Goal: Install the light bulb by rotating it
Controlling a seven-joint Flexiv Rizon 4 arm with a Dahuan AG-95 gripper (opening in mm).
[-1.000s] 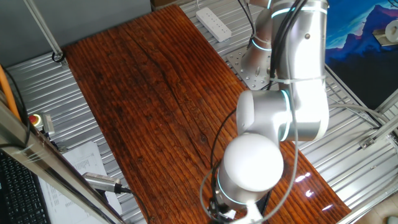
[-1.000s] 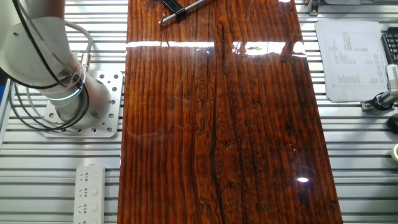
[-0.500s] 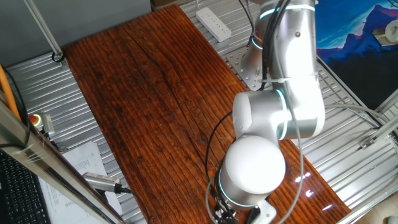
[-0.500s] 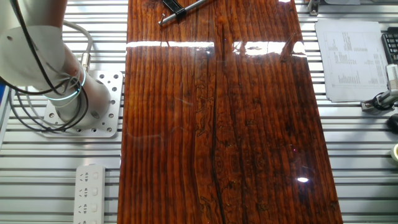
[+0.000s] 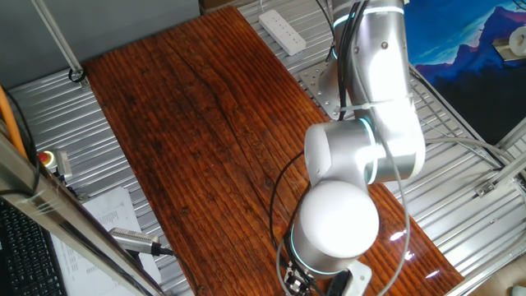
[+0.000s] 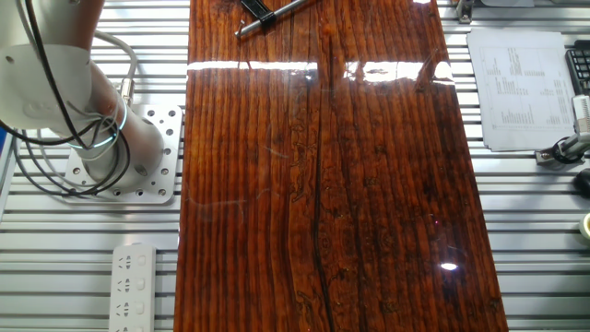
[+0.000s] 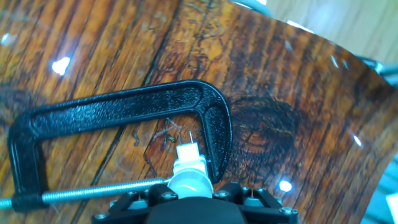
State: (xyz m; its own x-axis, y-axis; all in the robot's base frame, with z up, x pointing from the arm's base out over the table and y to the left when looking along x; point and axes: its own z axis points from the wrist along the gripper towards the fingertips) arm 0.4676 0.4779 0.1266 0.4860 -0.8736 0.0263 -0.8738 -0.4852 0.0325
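Reaching low over the black clamp [image 7: 124, 118], end effector [image 7: 189, 186] grips the light bulb [image 7: 189, 177].

A black C-shaped clamp [image 7: 118, 118] lies flat on the glossy striped wooden tabletop [image 6: 332, 184], its threaded screw rod [image 7: 93, 191] running along the near side. On the metal slats beside the wood lie a white power strip [image 6: 131, 286] and a printed sheet of paper [image 6: 521, 88]. The clamp rests at the far end of the wood. A red button [image 5: 47, 157] sits on the left frame.
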